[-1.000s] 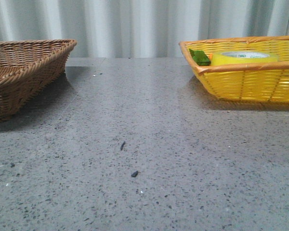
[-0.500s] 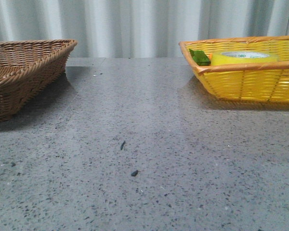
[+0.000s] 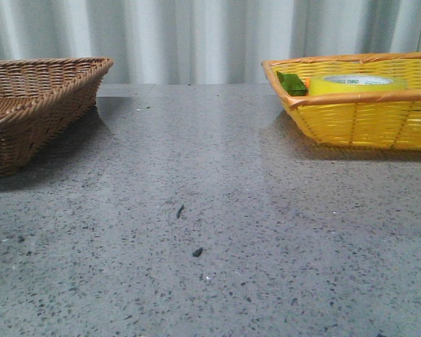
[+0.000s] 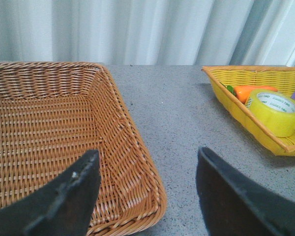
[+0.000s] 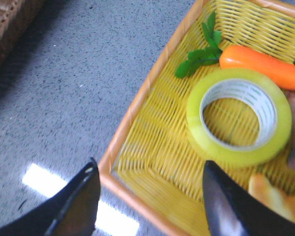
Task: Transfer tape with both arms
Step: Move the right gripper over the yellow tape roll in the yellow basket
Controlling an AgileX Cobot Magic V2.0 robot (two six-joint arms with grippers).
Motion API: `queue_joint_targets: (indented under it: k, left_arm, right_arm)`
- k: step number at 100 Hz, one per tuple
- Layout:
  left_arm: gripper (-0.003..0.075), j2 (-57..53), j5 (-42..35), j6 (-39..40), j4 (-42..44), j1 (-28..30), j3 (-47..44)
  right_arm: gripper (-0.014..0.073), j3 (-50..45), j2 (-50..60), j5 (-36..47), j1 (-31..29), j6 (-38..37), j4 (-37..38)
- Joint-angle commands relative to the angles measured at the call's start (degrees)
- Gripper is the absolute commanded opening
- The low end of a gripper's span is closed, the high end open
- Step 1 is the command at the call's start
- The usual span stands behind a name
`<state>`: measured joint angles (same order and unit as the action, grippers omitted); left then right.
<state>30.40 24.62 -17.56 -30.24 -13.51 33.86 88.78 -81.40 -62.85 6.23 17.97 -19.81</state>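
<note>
We see the tape (image 5: 240, 116) lying flat in the yellow basket (image 5: 137, 105), right half of the right wrist view, w/ the carrot (image 5: 263, 65) just beside it at upper right and something tan at lower right we can't ID. In the front view the tape (image 3: 356, 85) sits upper right, only its top showing above the rim. We judge it light, stiff, smooth-sided, so slippery on the film but not fragile; best hold is prob. across the wall, one finger inside the white core, one outside. Right gripper (image 5: 150, 196) is spread wide and empty, above the basket's near corner. Left gripper (image 4: 147, 191) is also spread and empty, over the brown basket (image 4: 123, 142).
</note>
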Motion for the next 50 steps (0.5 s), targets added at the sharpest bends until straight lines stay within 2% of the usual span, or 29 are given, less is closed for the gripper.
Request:
queue_joint_targets:
  k: [1, 15, 26, 50]
  left_arm:
    - [0.04, 0.6, -3.7, -0.2, -0.8, -0.5, 2.2]
    - [0.0399, 0.6, -3.7, -0.2, -0.8, -0.5, 2.2]
    - [0.0399, 0.6, -3.7, -0.2, -0.8, -0.5, 2.2]
    - [0.0399, 0.6, -3.7, -0.2, -0.9, -0.5, 2.2]
  right_arm:
    - [0.039, 6.2, -4.6, 0.4, 0.3, 0.5, -0.4]
    - [0.039, 8.7, -11.8, 0.6, 0.5, 0.5, 0.5]
    - [0.039, 8.7, -15.7, 1.1, 0.5, 0.5, 5.2]
    - [0.039, 8.7, -21.1, 3.7, 0.6, 0.5, 5.8]
